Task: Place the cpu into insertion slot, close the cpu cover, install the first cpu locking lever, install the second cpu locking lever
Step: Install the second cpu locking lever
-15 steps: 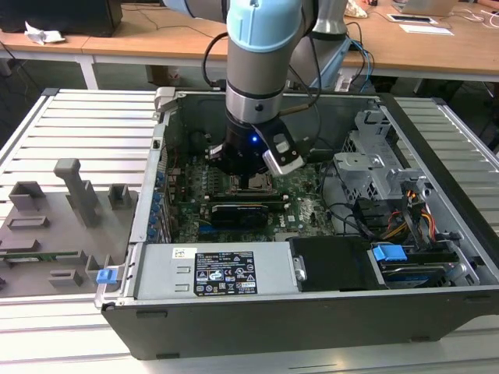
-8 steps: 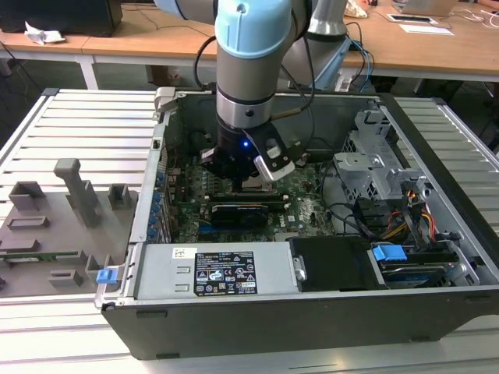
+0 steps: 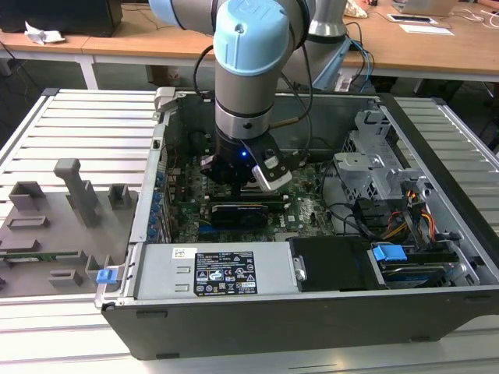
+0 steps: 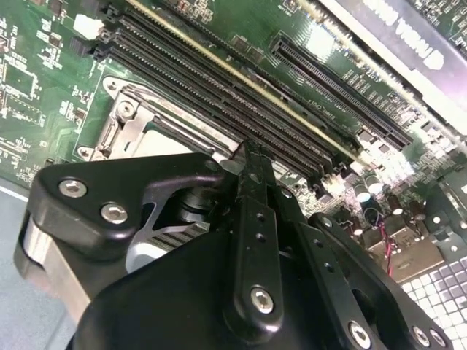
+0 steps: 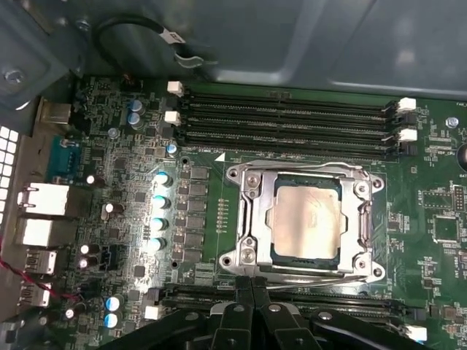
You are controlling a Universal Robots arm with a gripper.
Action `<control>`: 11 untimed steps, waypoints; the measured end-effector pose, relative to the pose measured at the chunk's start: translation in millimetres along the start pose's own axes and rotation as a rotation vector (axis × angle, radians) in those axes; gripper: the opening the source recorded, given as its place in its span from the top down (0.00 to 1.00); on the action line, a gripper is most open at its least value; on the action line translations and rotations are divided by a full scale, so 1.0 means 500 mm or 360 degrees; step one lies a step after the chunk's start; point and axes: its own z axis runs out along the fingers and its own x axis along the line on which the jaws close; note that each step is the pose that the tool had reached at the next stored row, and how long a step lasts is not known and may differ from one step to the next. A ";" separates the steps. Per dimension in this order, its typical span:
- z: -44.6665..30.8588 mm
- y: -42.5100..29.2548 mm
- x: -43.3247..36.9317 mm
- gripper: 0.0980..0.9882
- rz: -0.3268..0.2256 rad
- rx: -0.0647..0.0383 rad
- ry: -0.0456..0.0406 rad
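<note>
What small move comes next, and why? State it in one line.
Probably ease the shut gripper slightly down onto the wire lever at its tips. In the first wrist view the cpu is seated and the cpu cover lies closed over it. I cannot tell whether that lever is latched.

Slatted metal table carries computer case, grey fixtures.
</note>
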 end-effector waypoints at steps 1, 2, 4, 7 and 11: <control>0.000 -0.001 0.002 0.99 0.0000 -0.0008 -0.0001; 0.000 -0.001 0.004 0.99 0.0000 -0.0017 -0.0001; 0.001 -0.002 0.008 0.99 0.0000 -0.0034 -0.0002; 0.006 -0.003 0.013 0.99 -0.0001 -0.0057 -0.0004; 0.020 -0.005 0.013 0.99 0.0000 -0.0072 -0.0005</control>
